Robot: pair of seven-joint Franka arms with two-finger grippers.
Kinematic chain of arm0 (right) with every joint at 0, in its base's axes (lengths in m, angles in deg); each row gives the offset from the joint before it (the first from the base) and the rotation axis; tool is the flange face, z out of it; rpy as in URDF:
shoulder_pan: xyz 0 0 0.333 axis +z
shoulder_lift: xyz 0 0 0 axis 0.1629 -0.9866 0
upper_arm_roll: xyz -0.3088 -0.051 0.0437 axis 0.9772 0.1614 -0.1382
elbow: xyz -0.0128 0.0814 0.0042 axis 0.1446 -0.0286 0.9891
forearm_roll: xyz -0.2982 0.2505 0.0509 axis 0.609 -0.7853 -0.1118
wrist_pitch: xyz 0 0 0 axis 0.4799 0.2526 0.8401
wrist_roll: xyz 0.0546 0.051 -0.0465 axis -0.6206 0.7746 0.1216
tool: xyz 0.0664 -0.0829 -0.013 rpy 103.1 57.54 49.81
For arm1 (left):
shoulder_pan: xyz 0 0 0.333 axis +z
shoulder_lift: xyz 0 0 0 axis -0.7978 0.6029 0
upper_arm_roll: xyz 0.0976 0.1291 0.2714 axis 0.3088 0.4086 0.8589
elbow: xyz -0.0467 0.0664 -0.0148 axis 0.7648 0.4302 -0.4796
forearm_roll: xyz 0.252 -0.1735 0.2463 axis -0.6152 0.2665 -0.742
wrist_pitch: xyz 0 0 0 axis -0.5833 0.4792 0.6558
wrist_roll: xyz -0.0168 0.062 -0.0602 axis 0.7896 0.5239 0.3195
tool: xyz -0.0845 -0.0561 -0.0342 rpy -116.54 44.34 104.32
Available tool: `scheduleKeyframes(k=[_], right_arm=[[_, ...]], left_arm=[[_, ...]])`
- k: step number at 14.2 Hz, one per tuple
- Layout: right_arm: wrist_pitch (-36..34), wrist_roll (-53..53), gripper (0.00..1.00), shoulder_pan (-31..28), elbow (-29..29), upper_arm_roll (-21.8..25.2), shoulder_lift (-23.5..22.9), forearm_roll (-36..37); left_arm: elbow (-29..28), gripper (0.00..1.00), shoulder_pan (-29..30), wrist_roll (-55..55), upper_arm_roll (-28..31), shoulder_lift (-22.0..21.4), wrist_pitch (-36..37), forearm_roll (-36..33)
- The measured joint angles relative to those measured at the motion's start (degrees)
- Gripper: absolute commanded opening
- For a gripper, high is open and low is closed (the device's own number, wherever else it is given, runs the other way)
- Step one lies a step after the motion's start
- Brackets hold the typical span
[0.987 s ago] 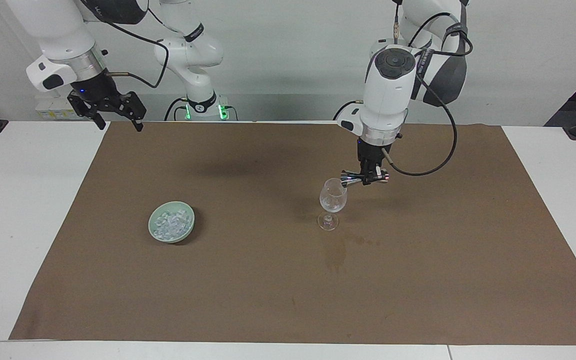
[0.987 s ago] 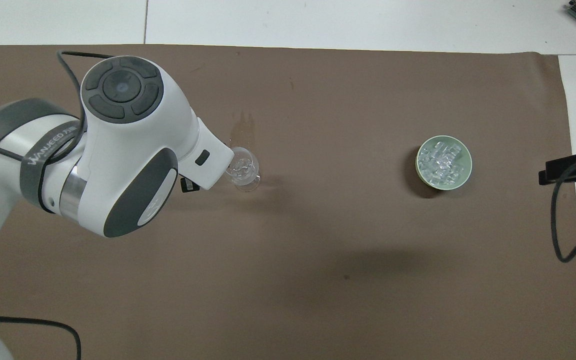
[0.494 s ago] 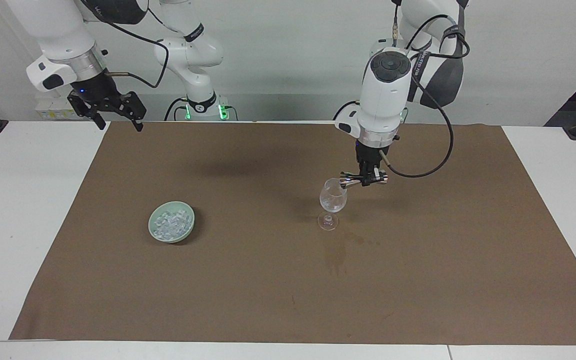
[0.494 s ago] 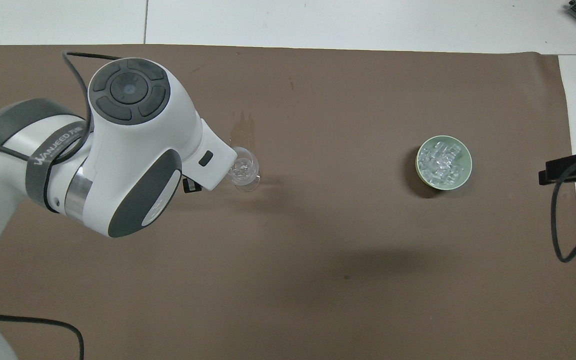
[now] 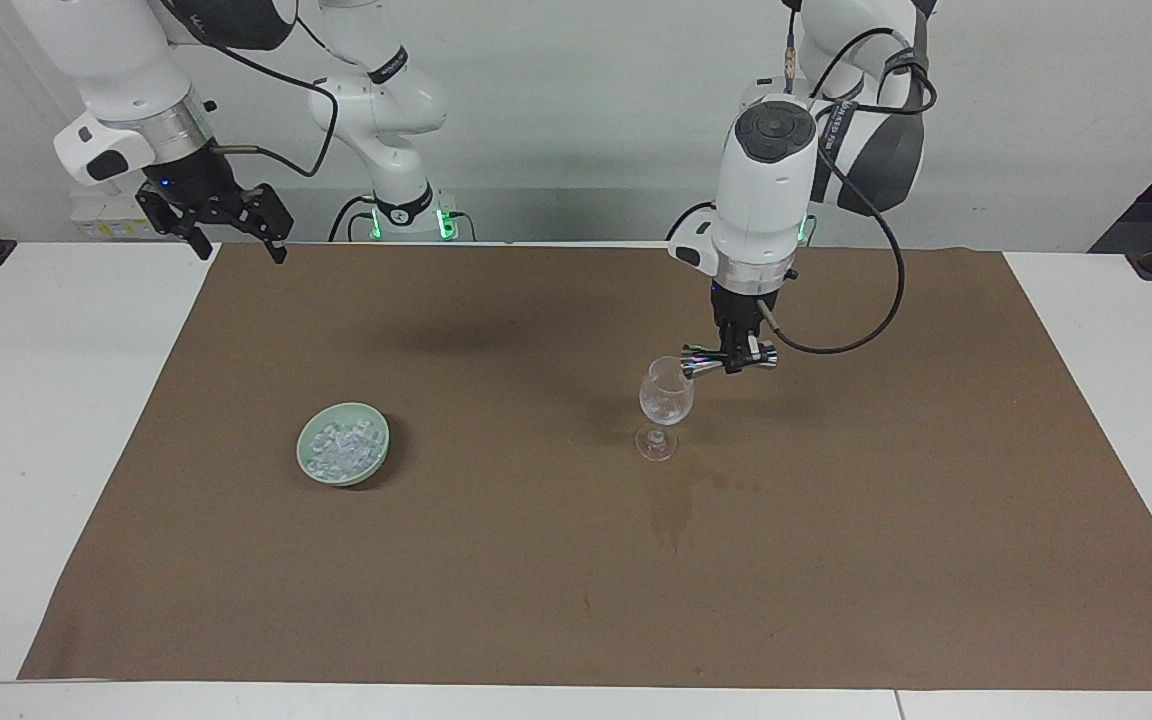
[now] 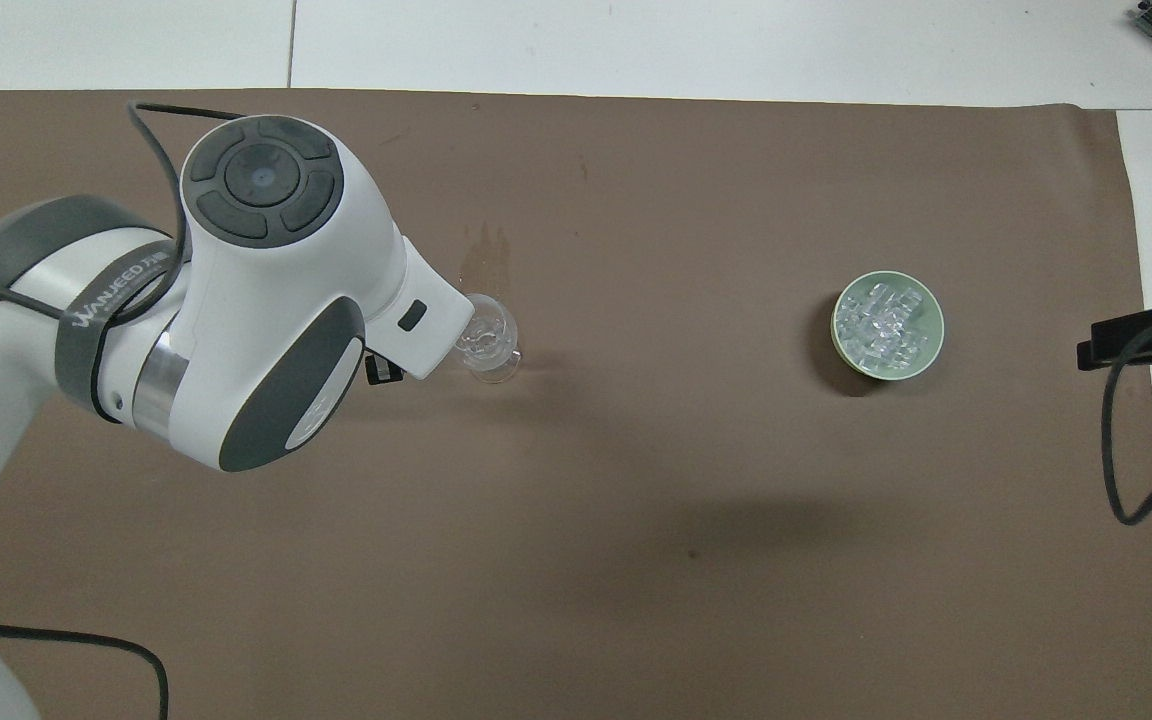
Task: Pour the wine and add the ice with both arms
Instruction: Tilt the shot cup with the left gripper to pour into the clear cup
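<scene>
A clear stemmed glass [image 5: 666,400] [image 6: 489,345] stands on the brown mat [image 5: 836,560], with clear glinting contents in its bowl. Wine is not visible. My left gripper [image 5: 736,356] hangs beside the glass's rim, shut on a small silver jigger [image 5: 706,360] that lies sideways with its mouth at the rim. In the overhead view the left arm's wrist covers this gripper. The ice [image 5: 341,445] [image 6: 884,325] fills a pale green bowl [image 5: 308,462] toward the right arm's end. My right gripper [image 5: 226,225] [image 6: 1126,340] waits open and empty, high over the mat's corner near its base.
A darker wet stain [image 5: 676,505] [image 6: 486,255] marks the mat just farther from the robots than the glass. White tabletop [image 5: 36,450] borders the mat on both ends. The left arm's black cable [image 5: 866,310] loops beside its wrist.
The left arm's wrist has straightened up slightly and drifted a little toward the glass; the jigger stays at the rim. The right arm has not moved.
</scene>
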Motion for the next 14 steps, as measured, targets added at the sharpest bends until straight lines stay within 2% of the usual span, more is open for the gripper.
scheduleKeyframes(k=[9, 14], right_arm=[[0.7, 0.0, 1.0, 0.0, -0.1, 0.0, 0.1, 0.0], [1.7, 0.0, 1.0, 0.0, -0.2, 0.0, 0.1, 0.0]], left_arm=[[4.4, 0.0, -2.6, 3.0, 0.0, 2.3, 5.4, -5.4], [5.3, 0.0, -1.8, 2.9, 0.9, 2.5, 5.9, -4.5]])
